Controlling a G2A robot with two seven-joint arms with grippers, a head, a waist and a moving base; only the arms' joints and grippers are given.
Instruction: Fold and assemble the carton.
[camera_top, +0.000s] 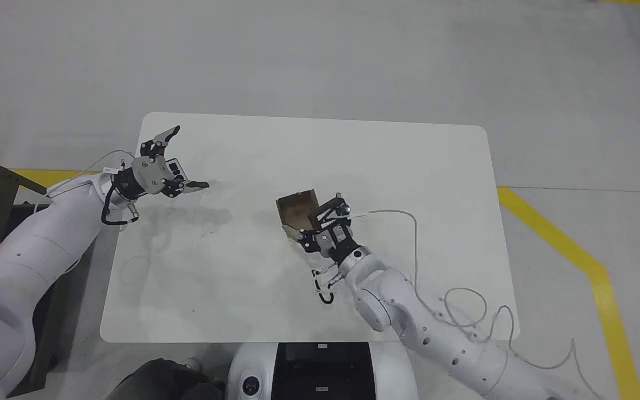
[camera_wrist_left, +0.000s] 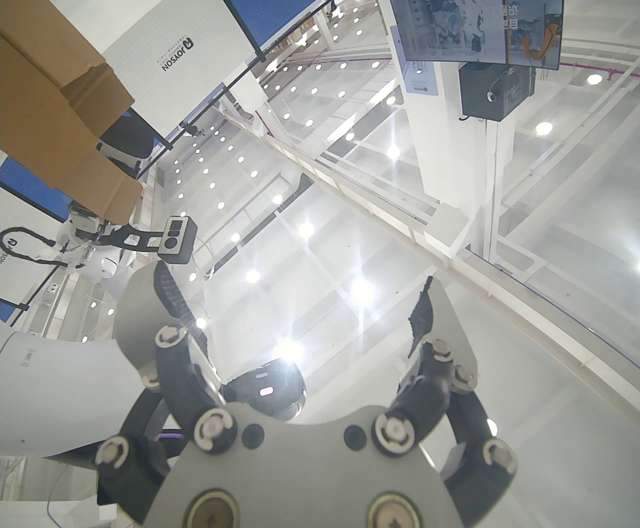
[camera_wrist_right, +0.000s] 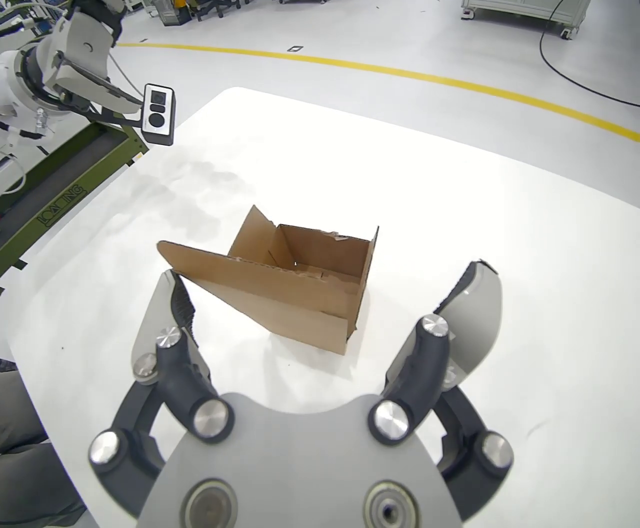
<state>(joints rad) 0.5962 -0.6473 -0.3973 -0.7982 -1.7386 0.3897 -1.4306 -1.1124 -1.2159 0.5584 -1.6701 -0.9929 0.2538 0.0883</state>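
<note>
Near surface centre: brown carton half-folded, front flap leaning over, inside partly hidden. Right fingers spread just beside it, empty. Left fingers spread, well apart, angled upward.

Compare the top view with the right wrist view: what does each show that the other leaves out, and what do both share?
Top view: all four edges of the white table and a white cable trailing from the right arm across it.
Right wrist view: the inner walls of the carton and a long flap slanting outwards beside one finger.
Both: the brown carton, open-topped and standing on the table, with the open right gripper close to it.
</note>
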